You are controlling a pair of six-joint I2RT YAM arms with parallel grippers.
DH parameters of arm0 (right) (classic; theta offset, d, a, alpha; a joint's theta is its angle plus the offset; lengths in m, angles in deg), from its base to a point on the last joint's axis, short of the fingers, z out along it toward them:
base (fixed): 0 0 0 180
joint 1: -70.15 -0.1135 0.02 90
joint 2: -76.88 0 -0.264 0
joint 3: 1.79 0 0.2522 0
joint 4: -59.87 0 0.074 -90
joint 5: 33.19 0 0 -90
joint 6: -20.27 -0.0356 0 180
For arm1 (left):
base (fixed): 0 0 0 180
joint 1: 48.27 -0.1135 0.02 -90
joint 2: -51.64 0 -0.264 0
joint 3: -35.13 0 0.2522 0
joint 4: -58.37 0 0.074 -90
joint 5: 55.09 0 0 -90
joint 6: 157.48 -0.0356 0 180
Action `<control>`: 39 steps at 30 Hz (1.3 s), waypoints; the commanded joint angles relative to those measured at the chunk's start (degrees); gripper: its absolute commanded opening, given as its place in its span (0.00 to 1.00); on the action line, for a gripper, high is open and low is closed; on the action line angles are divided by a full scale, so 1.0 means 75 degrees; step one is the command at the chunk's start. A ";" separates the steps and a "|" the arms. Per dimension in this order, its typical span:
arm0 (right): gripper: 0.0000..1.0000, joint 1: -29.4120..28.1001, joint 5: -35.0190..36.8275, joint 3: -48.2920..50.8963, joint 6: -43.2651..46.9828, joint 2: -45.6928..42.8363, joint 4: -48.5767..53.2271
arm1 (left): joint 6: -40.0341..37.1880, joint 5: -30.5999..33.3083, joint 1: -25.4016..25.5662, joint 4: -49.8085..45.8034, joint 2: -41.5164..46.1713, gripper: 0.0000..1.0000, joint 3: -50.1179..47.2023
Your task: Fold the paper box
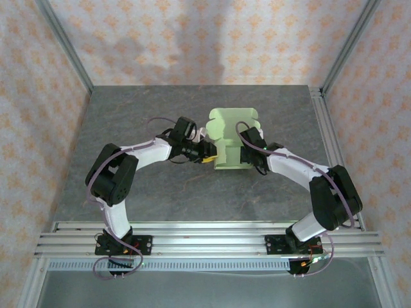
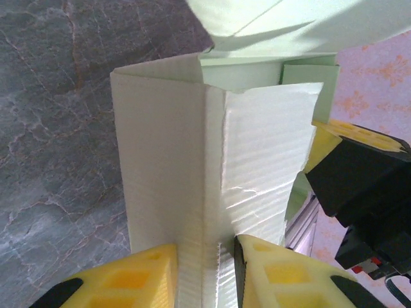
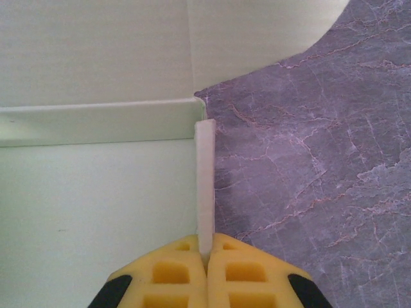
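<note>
Pale yellow-green card, the paper box (image 1: pixel 231 138) sits on the grey stone-patterned table (image 1: pixel 128 115), about midway between its left and right edges and nearer the far edge than the near one. It is half formed: the base lies flat, the side walls stand up, and a shaped flap extends toward the far edge. The right gripper (image 3: pixel 207 256) has its yellow fingers pressed together on the thin upright right-hand wall, pinching it edge-on. The left gripper (image 2: pixel 205 263) straddles the doubled-over left wall, its fingers narrowly spread on either side. One pad looks to touch the card while a dark sliver shows beside the other, so I cannot tell whether it truly grips. The step in hand seems to be raising and creasing the side walls. Next, I judge, the left fingers need to close firmly on the fold, with both walls held square, before the far flap is brought over. Squeezing too hard could buckle the wrinkled card.
</note>
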 commanded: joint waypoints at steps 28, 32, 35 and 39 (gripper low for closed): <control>0.01 -0.0212 -0.0179 -0.0015 -0.0470 0.0410 -0.0464 | -0.0742 0.1422 0.0387 -0.2214 -0.0847 0.21 0.0938; 0.01 -0.0247 -0.0174 0.0020 -0.0532 0.0440 -0.0512 | -0.0878 0.1839 0.0486 -0.2734 -0.0872 0.20 0.1193; 0.01 -0.0292 -0.0185 0.0054 -0.0615 0.0466 -0.0586 | -0.0924 0.2169 0.0589 -0.3019 -0.0892 0.20 0.1324; 0.00 -0.0295 -0.0202 0.0123 -0.0773 0.0465 -0.0677 | -0.1151 0.2903 0.0800 -0.3756 -0.0972 0.19 0.1676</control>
